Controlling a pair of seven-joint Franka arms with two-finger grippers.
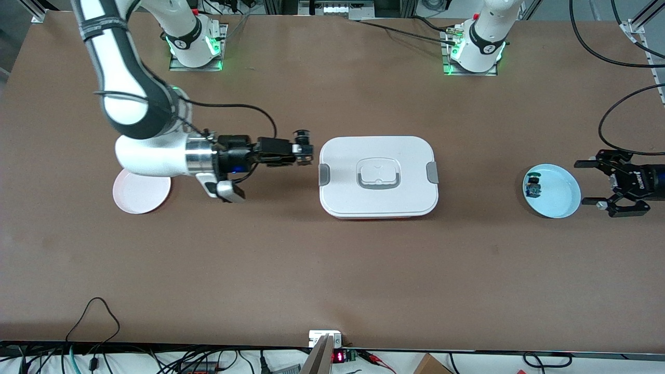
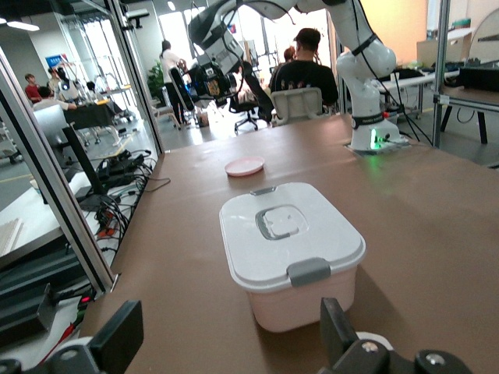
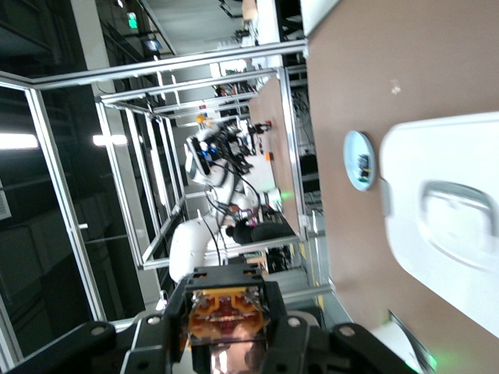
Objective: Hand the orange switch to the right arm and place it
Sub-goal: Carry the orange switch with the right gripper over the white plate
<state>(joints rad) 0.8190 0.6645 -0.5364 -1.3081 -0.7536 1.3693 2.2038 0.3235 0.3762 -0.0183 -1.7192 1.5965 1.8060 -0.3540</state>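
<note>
Right gripper (image 1: 304,150), jaws clamped on the orange switch (image 3: 226,305), hangs over the table (image 1: 332,270) between pink plate (image 1: 141,193) and white box (image 1: 378,176), handover apparently done, while left gripper (image 1: 597,182) moves, jaws apart, beside blue plate (image 1: 558,189).
</note>
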